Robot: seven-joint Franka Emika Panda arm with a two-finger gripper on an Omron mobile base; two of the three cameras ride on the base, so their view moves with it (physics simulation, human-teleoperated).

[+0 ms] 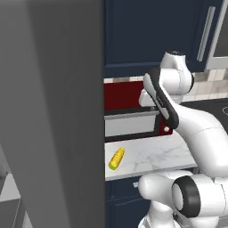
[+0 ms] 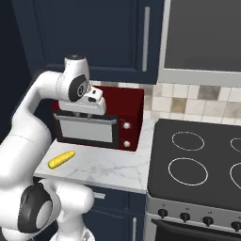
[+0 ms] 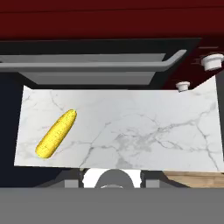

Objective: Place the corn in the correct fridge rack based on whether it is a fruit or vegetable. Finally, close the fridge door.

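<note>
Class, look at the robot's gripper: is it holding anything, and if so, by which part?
Nothing is held. The gripper hangs above the marble counter, while the corn lies loose on it, apart from the fingers.

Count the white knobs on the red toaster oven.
2. Both sit on the red toaster oven at its right front: upper knob above lower knob.

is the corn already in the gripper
No, the corn lies flat on the marble counter, apart from the gripper raised before the red toaster oven.
</note>
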